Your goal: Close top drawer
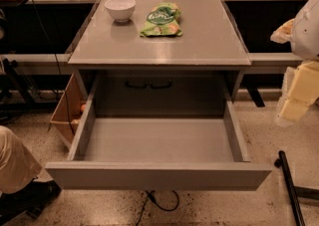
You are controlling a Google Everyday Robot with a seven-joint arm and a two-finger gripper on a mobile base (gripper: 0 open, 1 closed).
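The top drawer [158, 174] is a wide, deep grey box with a plain flat front. It is pulled far out of the grey cabinet [159, 59] towards me, and its inside [159, 139] is empty. My arm comes in at the right edge, white above and pale yellow below. The gripper [294, 106] hangs to the right of the drawer's right wall, apart from it and well above the level of the front.
A white bowl [120, 7] and a green snack bag [162, 20] lie on the cabinet top. An open cardboard box [67, 113] stands left of the cabinet. A person's leg and shoe [17, 172] are at bottom left. A black cable [162, 202] lies under the drawer, a black bar [290, 190] at bottom right.
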